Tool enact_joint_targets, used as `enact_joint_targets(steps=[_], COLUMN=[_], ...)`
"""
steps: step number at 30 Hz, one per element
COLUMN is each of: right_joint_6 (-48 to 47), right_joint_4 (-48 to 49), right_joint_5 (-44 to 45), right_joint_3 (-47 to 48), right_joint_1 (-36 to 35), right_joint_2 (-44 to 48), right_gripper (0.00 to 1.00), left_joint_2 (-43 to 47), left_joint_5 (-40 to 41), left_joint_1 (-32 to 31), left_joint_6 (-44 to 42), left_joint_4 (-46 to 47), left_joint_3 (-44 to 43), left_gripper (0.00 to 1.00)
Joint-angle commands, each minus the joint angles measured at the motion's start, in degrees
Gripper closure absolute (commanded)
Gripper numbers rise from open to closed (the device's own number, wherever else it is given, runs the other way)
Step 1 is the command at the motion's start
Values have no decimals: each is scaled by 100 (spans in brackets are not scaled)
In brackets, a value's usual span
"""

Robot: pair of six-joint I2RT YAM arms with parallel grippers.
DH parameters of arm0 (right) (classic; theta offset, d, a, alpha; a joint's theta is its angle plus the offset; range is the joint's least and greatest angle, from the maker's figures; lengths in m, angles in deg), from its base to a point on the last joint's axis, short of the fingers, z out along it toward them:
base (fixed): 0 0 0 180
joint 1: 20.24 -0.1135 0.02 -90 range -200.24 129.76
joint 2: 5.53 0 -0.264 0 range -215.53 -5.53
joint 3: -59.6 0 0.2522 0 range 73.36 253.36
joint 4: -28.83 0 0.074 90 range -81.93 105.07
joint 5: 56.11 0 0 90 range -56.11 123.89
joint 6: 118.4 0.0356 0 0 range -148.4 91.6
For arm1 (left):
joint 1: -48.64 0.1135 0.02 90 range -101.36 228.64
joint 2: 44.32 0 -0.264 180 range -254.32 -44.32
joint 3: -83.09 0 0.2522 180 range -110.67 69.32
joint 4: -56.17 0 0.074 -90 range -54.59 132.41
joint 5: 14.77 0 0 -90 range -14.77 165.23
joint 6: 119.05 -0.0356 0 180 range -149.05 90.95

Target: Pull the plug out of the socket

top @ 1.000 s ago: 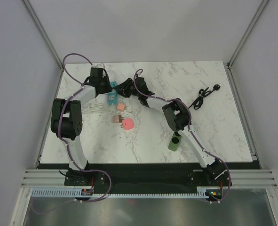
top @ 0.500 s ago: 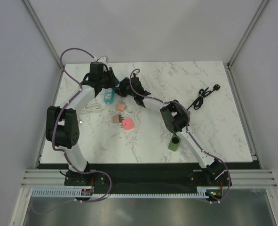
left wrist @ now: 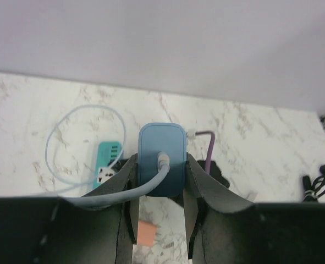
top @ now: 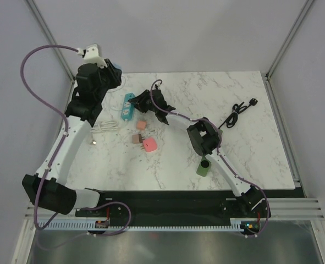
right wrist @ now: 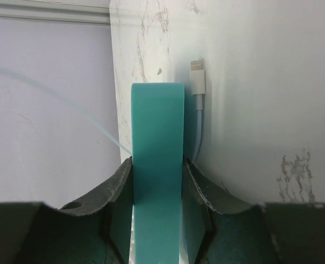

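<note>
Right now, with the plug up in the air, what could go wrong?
The plug is pinched only by its sides in the left gripper, so it might slip and fall. Its cable hangs down in a loop beside the socket strip; lifting further could snag it, or jerk the strip held by the right gripper.

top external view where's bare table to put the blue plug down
Bare marble lies along the near edge left of the green cup, below the pink blocks; also the far middle, between the right arm and the black cable, and the near right corner. Crowded: far left, around the teal power strip, white cable and blocks.
</note>
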Motion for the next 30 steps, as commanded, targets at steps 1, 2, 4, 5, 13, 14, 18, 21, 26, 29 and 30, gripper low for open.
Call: enact_joint_targets(steps=[1,2,4,5,13,14,18,21,26,29,30], right_joint_6=[-26,0,184,264,449,466,493,388,-560,-1316,-1796], right_joint_4=[-596,-517,-11,98,687,748,1056,1005,259,-6,-68], right_joint_5=[254,201,52,-44,-133,-124,-212,-370,-738,-985,-968], right_joint_3=[98,72,2,2,178,178,212,274,256,30,-242], right_joint_1=[-124,-124,-124,-133,-98,-81,-81,-63,33,218,305], right_joint_2=[-456,-466,-518,-545,-668,-677,-755,-747,-299,183,559], right_gripper=[100,100,98,97,81,81,68,33,12,10,8], left_joint_2=[405,423,476,485,590,652,731,653,617,582,582], left_joint_5=[521,591,688,740,1110,1049,838,793,557,486,486], left_joint_1=[24,24,24,24,24,24,24,24,24,24,24], left_joint_6=[-277,-338,-593,-689,-1798,-2068,-2534,-2957,-2879,-2783,-2782], left_joint_4=[59,67,59,59,330,435,796,1068,1034,1034,1043], left_joint_3=[-511,-618,-985,-1118,-1990,-1998,-2060,-2252,-2237,-2087,-2078], left_gripper=[98,98,98,98,98,98,98,98,98,98,98])
